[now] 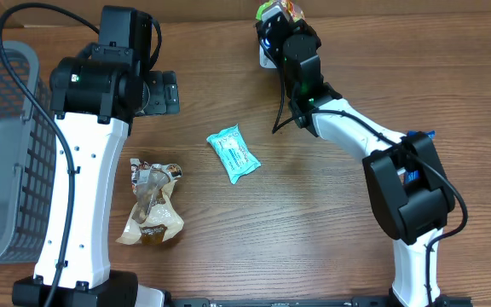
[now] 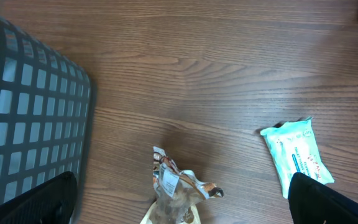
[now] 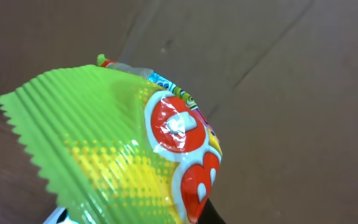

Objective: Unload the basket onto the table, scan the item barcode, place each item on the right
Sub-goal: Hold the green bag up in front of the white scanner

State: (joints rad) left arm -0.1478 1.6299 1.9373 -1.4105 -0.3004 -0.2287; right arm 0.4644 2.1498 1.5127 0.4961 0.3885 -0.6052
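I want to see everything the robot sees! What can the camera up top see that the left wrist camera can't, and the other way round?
Only the overhead: both arms, and the right gripper shut on a green and yellow packet. Only the left wrist: the left gripper seen from inside, open wide. Both: the grey basket, the teal packet, the crinkly brown bag and the wooden table.

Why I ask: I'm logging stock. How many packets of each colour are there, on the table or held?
green packet: 1
teal packet: 1
tan packet: 1
Total: 3
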